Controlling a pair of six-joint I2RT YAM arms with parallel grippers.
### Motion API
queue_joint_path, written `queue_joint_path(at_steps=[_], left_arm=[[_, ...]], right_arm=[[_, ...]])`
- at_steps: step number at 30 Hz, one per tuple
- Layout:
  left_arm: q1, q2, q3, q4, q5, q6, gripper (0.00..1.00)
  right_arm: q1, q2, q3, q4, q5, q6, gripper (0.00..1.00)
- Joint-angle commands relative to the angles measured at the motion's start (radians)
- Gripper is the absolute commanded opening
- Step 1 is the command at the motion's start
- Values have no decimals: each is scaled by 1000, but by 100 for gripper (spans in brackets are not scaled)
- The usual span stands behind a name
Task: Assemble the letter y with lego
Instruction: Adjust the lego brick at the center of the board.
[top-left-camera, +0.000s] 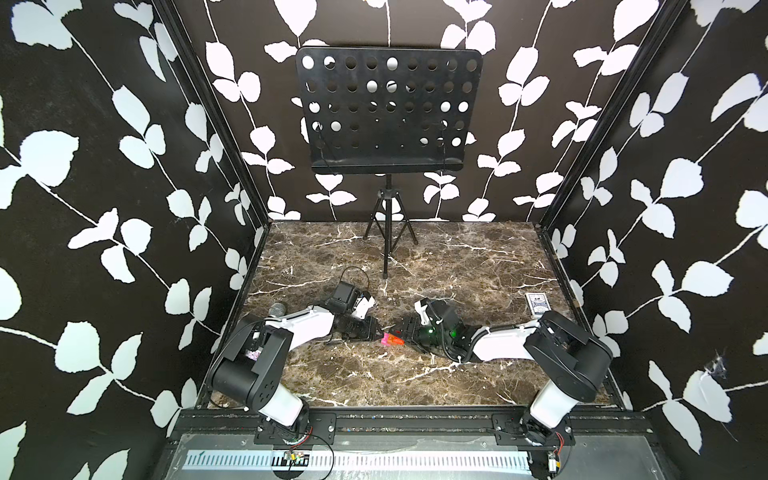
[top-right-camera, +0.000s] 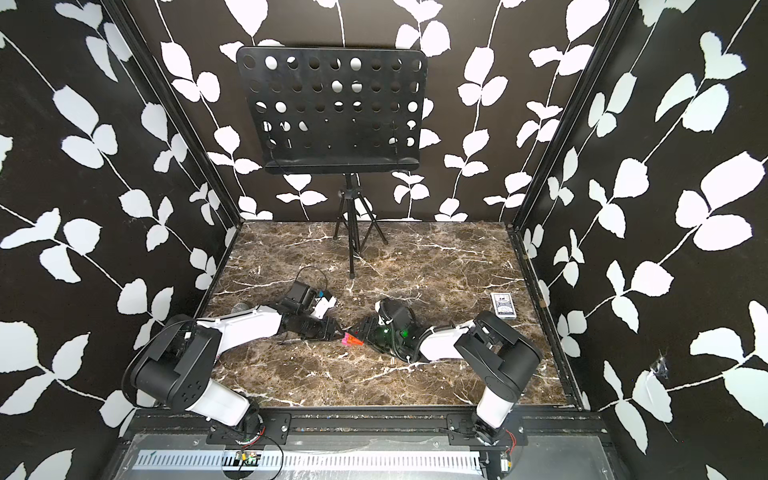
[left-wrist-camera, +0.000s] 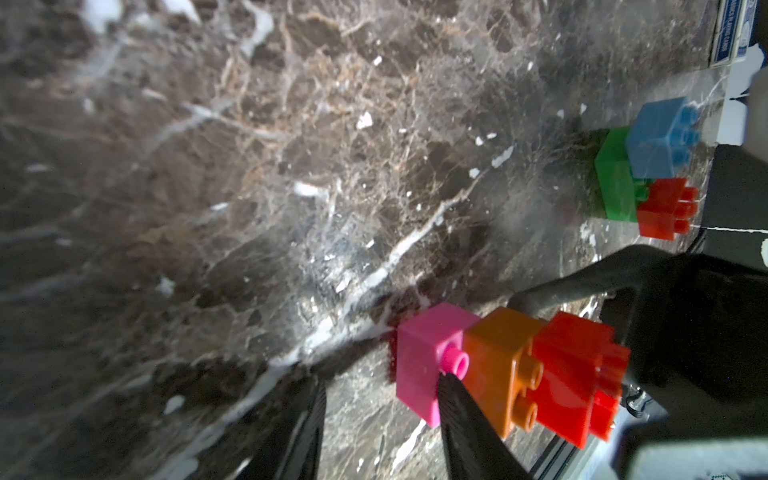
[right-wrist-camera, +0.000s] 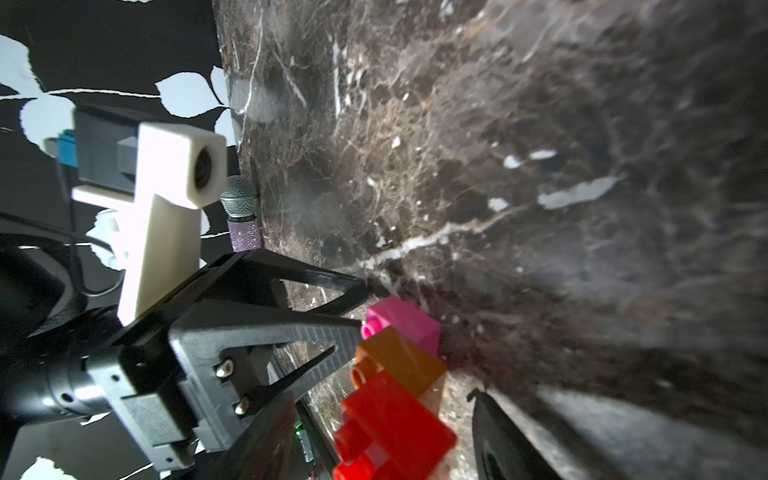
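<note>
The lego shows as two joined groups. A pink (left-wrist-camera: 419, 365), orange (left-wrist-camera: 498, 365) and red (left-wrist-camera: 573, 374) row hangs just over the marble in both top views (top-left-camera: 392, 340) (top-right-camera: 352, 341). My right gripper (right-wrist-camera: 386, 399) (top-left-camera: 402, 332) is shut on its red end (right-wrist-camera: 395, 428). My left gripper (left-wrist-camera: 382, 378) (top-left-camera: 379, 330) is open a little, with only marble between the fingers. One fingertip (left-wrist-camera: 451, 386) rests against the pink brick (right-wrist-camera: 399, 316). A green bar (left-wrist-camera: 615, 183) carrying a blue (left-wrist-camera: 656, 141) and a red brick (left-wrist-camera: 665, 208) lies on the table; both top views hide it.
A blue-patterned card box (top-left-camera: 538, 307) (top-right-camera: 503, 306) lies at the right. A microphone (top-left-camera: 277, 309) (right-wrist-camera: 241, 208) lies by the left arm. A black music stand (top-left-camera: 388, 116) stands on its tripod at the back centre. Black side rails edge the marble table (top-left-camera: 457, 270).
</note>
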Motion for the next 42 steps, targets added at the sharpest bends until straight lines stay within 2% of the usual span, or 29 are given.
queue_joint_path(at_steps=[1, 10, 19, 22, 26, 29, 35, 42], left_arm=[[3, -17, -15, -37, -23, 8, 47], [6, -20, 3, -34, -23, 13, 54], [37, -38, 1, -5, 13, -3, 56], [63, -49, -18, 30, 51, -26, 56], [83, -57, -57, 139, 199, -62, 56], [83, -53, -75, 203, 258, -79, 56], [84, -33, -102, 249, 300, -78, 56], [72, -24, -113, 237, 287, -57, 56]], right_arm=[[8, -6, 25, 67, 16, 40, 66], [8, -23, 39, 60, 16, 44, 66], [8, -29, 36, 27, 23, 31, 66], [9, -25, 33, 25, 27, 29, 66], [9, -28, 34, 25, 28, 29, 66], [8, -30, 34, 21, 29, 27, 66], [7, -38, 33, 11, 32, 22, 66], [7, -43, 33, 10, 39, 20, 66]])
